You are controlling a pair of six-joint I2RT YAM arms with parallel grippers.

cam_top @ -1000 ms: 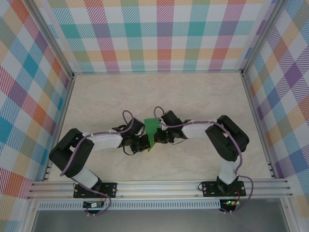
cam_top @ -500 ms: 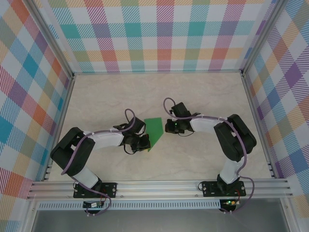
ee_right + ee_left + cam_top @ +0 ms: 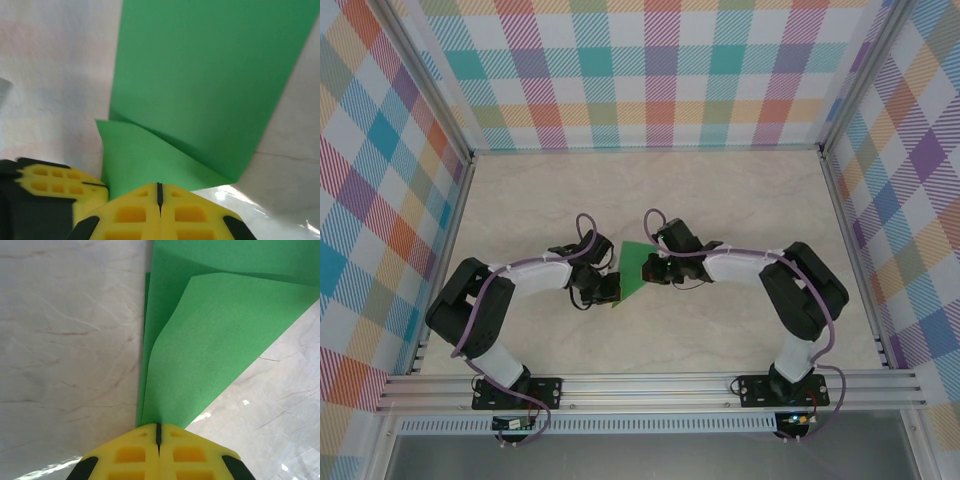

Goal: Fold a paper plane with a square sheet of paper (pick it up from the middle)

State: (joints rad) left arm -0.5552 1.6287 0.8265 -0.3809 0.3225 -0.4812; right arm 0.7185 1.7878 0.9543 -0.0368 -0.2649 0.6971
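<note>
Square sheet of paper sits near the middle of the marble-pattern table, between the two grippers and partly folded. From above it reads as a green wedge rather than a square, with no nose or wings formed. Left gripper is fully closed, its yellow fingertips meeting with only a seam between them. It pinches the near pointed end of the paper, where at least two layers come together. The upper layer bows up off the lower one, so the fold there is judged loose rather than creased. Right gripper is likewise shut but holds nothing, its fingertips over an edge of the sheet, with a small flap turned over just ahead of its fingertips and a broad flat panel beyond. Judgement: the two grippers at different edges serve to keep the thin sheet aligned while the fold is worked. One claw anchors and the other folds, though which does which cannot be told. Contact between paper and table at the right-hand gripper is hidden. Risk noted: too strong a pull could tear the sheet or skew the crease. Task assessed as mid-fold.
</note>
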